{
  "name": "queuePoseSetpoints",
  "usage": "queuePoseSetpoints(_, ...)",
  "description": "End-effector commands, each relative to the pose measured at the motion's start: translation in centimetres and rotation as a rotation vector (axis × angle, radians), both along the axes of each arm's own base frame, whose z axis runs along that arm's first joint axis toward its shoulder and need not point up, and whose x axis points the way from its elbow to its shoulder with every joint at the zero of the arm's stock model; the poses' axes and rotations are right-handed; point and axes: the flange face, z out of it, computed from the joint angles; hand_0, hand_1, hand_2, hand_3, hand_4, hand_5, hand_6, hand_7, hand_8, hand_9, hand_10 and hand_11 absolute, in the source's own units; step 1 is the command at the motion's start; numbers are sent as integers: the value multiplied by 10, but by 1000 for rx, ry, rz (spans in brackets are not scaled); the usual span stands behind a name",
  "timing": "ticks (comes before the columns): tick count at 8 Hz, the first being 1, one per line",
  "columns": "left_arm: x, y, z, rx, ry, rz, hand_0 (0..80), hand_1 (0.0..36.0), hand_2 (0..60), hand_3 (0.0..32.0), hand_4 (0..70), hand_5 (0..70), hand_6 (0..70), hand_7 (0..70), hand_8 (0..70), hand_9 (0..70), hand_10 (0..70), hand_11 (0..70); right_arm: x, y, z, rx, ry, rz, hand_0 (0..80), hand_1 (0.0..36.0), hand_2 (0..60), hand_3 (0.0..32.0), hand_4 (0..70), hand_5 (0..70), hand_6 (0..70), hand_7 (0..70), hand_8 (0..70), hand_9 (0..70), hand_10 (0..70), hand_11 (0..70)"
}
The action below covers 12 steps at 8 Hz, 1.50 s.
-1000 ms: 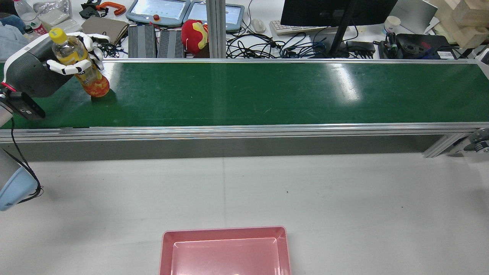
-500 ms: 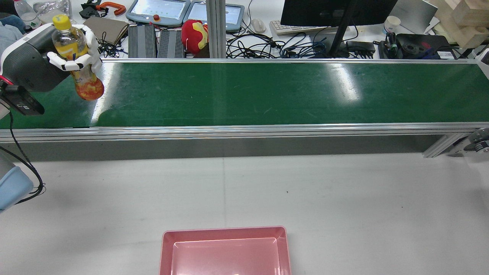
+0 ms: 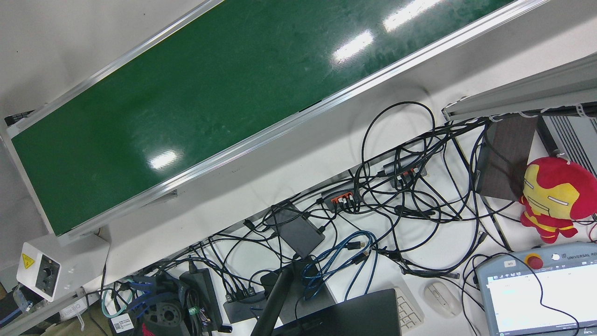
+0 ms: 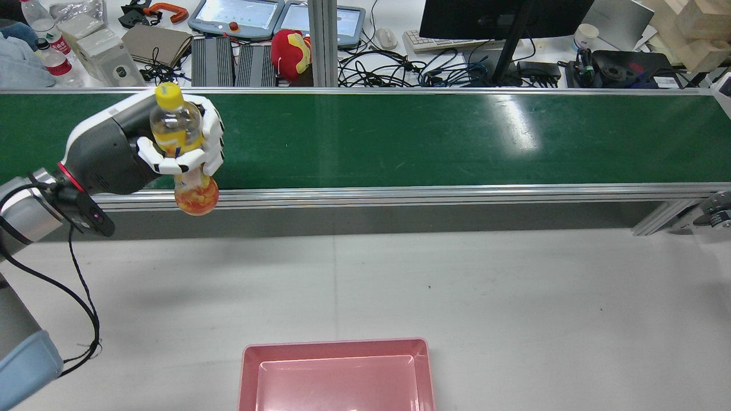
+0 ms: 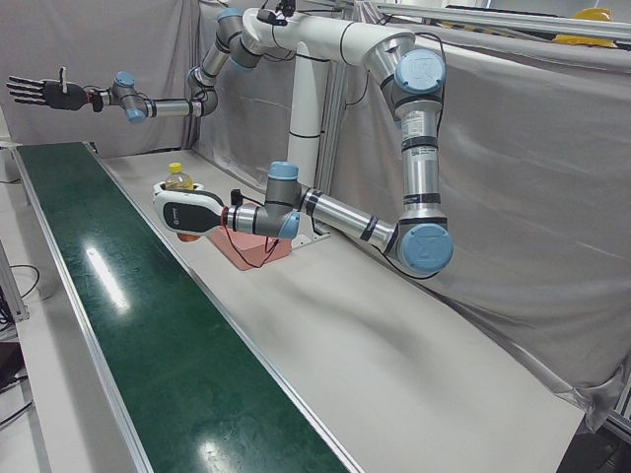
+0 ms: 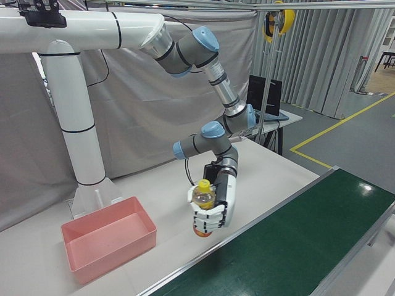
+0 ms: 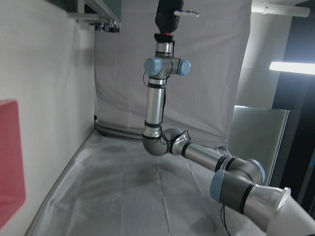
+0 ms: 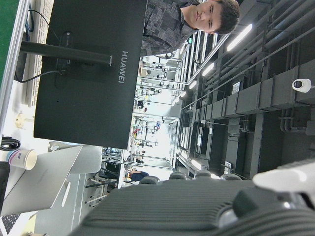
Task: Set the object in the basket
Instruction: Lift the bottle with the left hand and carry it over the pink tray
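My left hand (image 4: 151, 149) is shut on a clear bottle (image 4: 196, 197) with a yellow cap and orange drink. It holds the bottle upright in the air over the near rail of the green conveyor belt (image 4: 400, 137). The hand (image 6: 217, 200) and bottle (image 6: 202, 196) also show in the right-front view, and again in the left-front view, hand (image 5: 182, 210) and bottle (image 5: 178, 177). The pink basket (image 4: 337, 374) lies empty on the white table, near and to the right of the hand. My right hand (image 5: 39, 92) is raised far off, with its fingers spread and empty.
Behind the belt is a cluttered desk with cables (image 4: 400, 71), a monitor (image 4: 502, 17), pendants and a red plush toy (image 4: 291, 54). The white table (image 4: 514, 297) lies between the belt and the basket.
My left hand has lifted the bottle off the belt's far left end and carried it right and toward the near rail.
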Motion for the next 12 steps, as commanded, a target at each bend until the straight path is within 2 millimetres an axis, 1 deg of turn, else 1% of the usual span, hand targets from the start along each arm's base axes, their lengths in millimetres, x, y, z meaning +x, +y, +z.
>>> queuePoseSetpoints(1,101,103,-33,91,-60,205,800,360,600,0,700,700,700,700,700,700,618,700,0,0,0,0,0,0,0,0,0,0,0,0,0,0,0,0,0,0)
queuePoseSetpoints(2,133,134,-54,121,-84,262,800,360,600,0,700,700,700,700,700,700,613,700,0,0,0,0,0,0,0,0,0,0,0,0,0,0,0,0,0,0)
queuePoseSetpoints(3,163,168,-68,158,-101,310,800,360,600,0,700,700,700,700,700,700,608,700,0,0,0,0,0,0,0,0,0,0,0,0,0,0,0,0,0,0)
queuePoseSetpoints(4,186,200,-74,179,-100,363,800,360,600,0,700,700,700,700,700,700,608,700,0,0,0,0,0,0,0,0,0,0,0,0,0,0,0,0,0,0)
queuePoseSetpoints(5,205,228,-71,175,-119,377,800,360,600,0,700,700,700,700,700,700,602,700,0,0,1,-2,0,0,0,0,0,0,0,0,0,0,0,0,0,0)
queuePoseSetpoints(6,220,252,-65,177,-145,392,800,360,600,0,700,700,700,700,700,700,587,700,0,0,1,-2,0,1,0,0,0,0,0,0,0,0,0,0,0,0)
queuePoseSetpoints(7,220,255,-58,178,-180,394,685,360,600,0,700,700,700,700,700,700,532,700,0,0,1,-2,0,0,0,0,0,0,0,0,0,0,0,0,0,0)
queuePoseSetpoints(8,217,254,-48,167,-212,397,557,360,600,0,700,700,627,532,652,700,408,586,0,0,1,-2,0,0,0,0,0,0,0,0,0,0,0,0,0,0)
queuePoseSetpoints(9,215,256,-36,157,-243,403,481,360,600,0,480,681,252,264,410,523,283,425,0,0,1,-2,0,1,0,0,0,0,0,0,0,0,0,0,0,0)
queuePoseSetpoints(10,211,259,-18,145,-273,410,473,360,600,0,222,587,103,150,249,332,225,353,0,0,1,-2,0,0,0,0,0,0,0,0,0,0,0,0,0,0)
queuePoseSetpoints(11,207,260,3,141,-285,414,471,360,600,0,86,587,43,119,205,279,189,303,0,0,1,-2,0,0,0,0,0,0,0,0,0,0,0,0,0,0)
queuePoseSetpoints(12,207,262,7,145,-268,414,469,360,600,0,32,525,0,43,192,249,147,243,0,0,1,-2,0,1,0,0,0,0,0,0,0,0,0,0,0,0)
